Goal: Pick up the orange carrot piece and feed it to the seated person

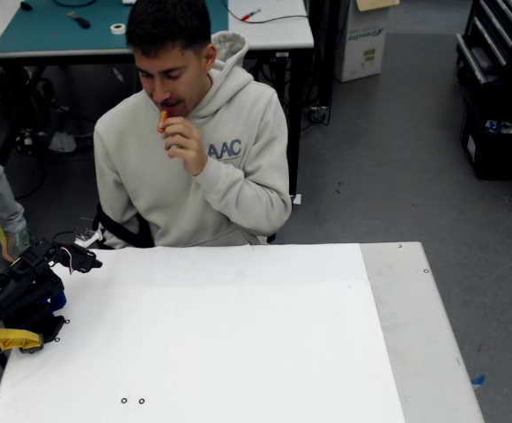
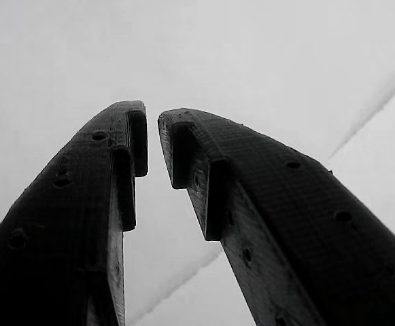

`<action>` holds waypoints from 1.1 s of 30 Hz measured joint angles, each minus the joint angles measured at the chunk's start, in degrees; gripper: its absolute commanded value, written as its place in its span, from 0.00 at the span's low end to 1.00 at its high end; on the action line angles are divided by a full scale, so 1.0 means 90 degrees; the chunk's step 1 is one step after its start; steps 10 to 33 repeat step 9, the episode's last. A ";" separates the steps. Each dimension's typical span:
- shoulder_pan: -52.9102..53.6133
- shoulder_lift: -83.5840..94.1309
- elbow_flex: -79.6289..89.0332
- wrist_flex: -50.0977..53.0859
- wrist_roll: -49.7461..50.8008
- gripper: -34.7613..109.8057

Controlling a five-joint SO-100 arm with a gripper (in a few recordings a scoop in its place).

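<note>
One carrot piece sits in the seated person's hand, raised to his mouth. Your gripper holds nothing; in the wrist view its two black fingers stand slightly parted over the white table. Your arm is folded at the table's left edge.

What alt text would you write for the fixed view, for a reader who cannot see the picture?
A seated person in a beige hoodie holds an orange carrot piece to his mouth with his hand, behind a white table. The black robot arm rests folded at the table's left edge, its gripper empty and away from him.
</note>
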 measured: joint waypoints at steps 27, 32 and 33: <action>0.0000 -0.0010 0.0000 0.0000 -0.0020 0.23; 0.0000 -0.0010 0.0000 0.0000 -0.0020 0.23; 0.0000 -0.0010 0.0000 0.0000 -0.0020 0.23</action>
